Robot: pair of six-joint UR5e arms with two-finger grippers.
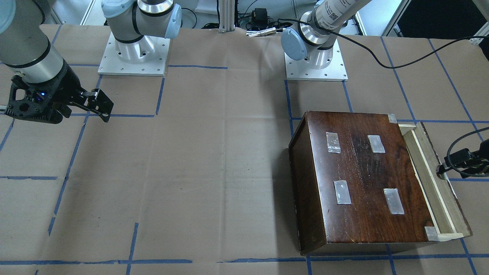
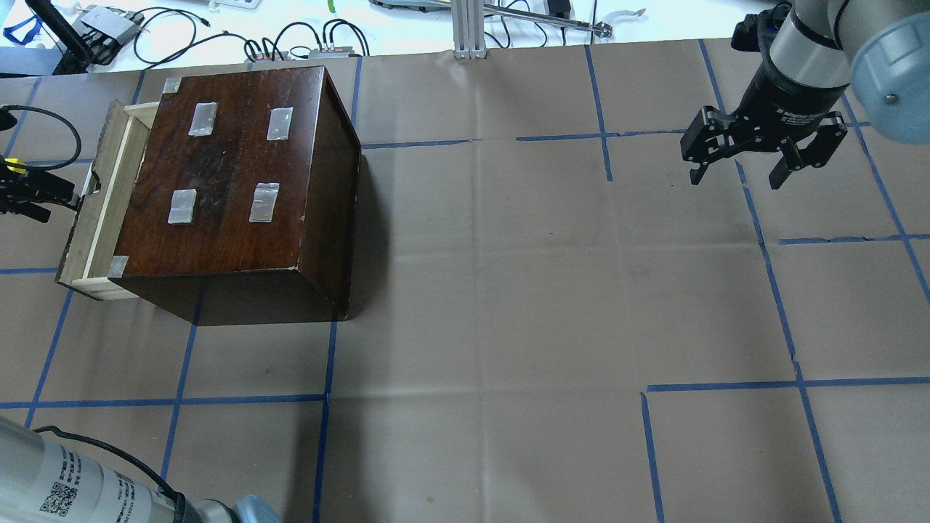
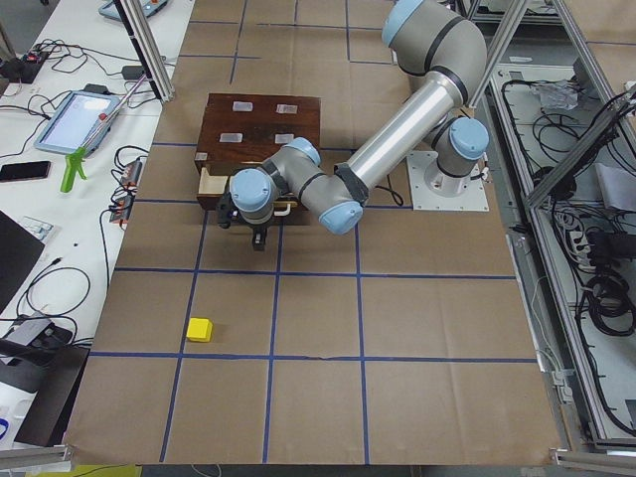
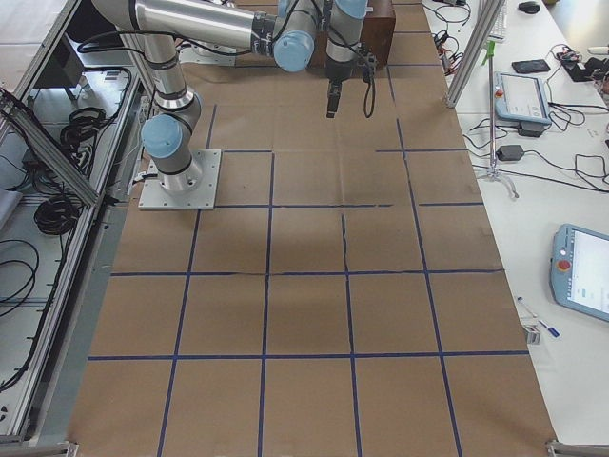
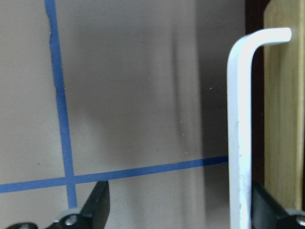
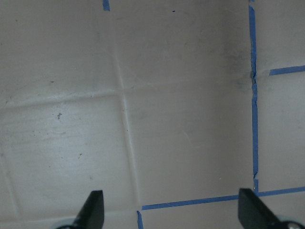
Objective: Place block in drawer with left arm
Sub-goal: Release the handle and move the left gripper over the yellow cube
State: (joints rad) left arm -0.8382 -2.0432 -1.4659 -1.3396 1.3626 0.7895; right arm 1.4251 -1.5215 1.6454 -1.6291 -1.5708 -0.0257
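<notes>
Side view along a paper-covered table (image 2: 508,290): the small yellow block (image 3: 200,329) sits alone on the paper, just beside a blue tape line (image 3: 298,356), well apart from everything else. It shows in that one view only.

From my left pincer (image 5: 183,202) the block lies behind me, away from the dark cabinet (image 2: 225,167) and out toward the table's left end, a little further from my base. It is a cube, so it has no long axis; its faces look roughly square to the tape grid. My left arm is the nearer one by a wide margin, since my right pincer (image 2: 735,178) hangs over the opposite end of the table.

My left pincer is at the front of the drawer (image 2: 102,211), fingers spread wide and holding nothing. The wrist view shows the drawer's white bent handle (image 5: 238,119) standing between the fingers, close against one of them – whether it touches I cannot tell. The drawer is pulled out only partway, a strip of pale wood showing past the cabinet's edge.

My right pincer is also spread wide and empty, hovering above bare paper.

As I judge it, the block is not yet picked up – the coming move means turning away from the drawer and reaching back for it
</notes>
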